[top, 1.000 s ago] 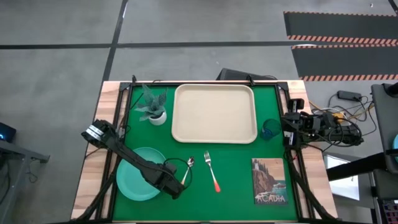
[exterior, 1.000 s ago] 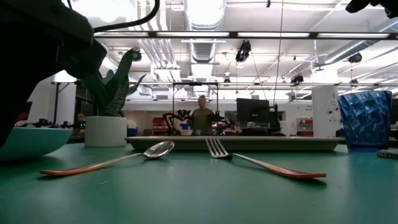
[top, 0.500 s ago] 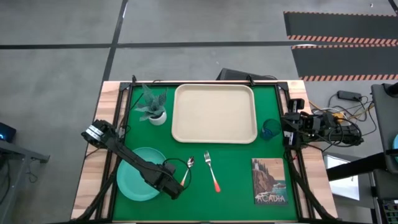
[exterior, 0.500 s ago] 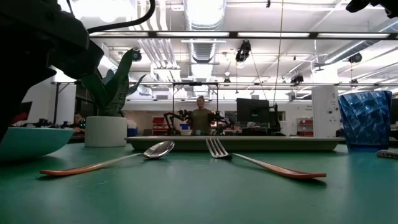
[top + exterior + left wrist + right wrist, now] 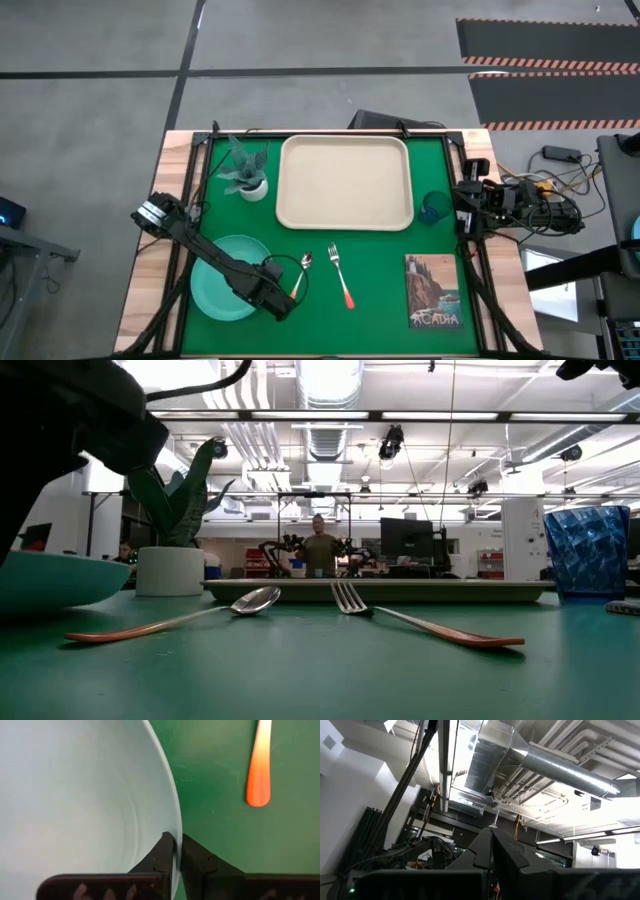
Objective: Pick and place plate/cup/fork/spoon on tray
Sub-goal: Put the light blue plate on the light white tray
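Plate (image 5: 75, 795) rim higher — gripper-pinched (image 5: 173, 855)

A robotics lab in an open industrial hall: exposed silver ducting (image 5: 560, 767) and strip lights overhead, monitors (image 5: 405, 540) on benches, another arm rig (image 5: 290, 550) at twelve o'clock beside a person (image 5: 320, 545).

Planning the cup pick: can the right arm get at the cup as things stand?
Probably yes. The cup stands at the table's right edge beside the parked right gripper, nothing between them; the left gripper is busy on the plate.
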Controlling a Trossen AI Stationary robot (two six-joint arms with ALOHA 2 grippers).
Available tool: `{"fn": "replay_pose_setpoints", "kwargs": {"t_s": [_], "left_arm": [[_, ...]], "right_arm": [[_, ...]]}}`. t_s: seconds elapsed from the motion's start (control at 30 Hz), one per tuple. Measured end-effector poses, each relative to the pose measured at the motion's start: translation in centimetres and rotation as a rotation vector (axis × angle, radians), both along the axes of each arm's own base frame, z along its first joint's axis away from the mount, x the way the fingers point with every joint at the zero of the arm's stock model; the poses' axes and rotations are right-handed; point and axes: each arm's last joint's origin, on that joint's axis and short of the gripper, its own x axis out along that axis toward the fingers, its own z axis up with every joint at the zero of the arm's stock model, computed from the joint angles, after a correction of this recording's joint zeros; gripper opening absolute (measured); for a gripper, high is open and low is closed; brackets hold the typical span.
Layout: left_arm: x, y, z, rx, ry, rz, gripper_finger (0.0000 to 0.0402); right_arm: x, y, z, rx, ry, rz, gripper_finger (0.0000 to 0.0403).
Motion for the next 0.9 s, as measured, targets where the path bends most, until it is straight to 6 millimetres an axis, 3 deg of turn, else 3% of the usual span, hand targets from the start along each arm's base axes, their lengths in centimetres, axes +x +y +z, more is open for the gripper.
{"fn": "replay_pose_setpoints", "kwargs": {"t_s": [0.43,0.9], "left_arm": [[-0.1,-0.3,4.4,0.116,0.037,-0.015,0.0001],[0.1,-0.8,5.4,0.148,-0.023,-0.023,0.0001]], "right_arm": [[0.0,0.0,0.0,0.0,0.0,0.0,0.0009],[0.0,0.0,0.0,0.0,0.0,-0.001,0.0009]]}}
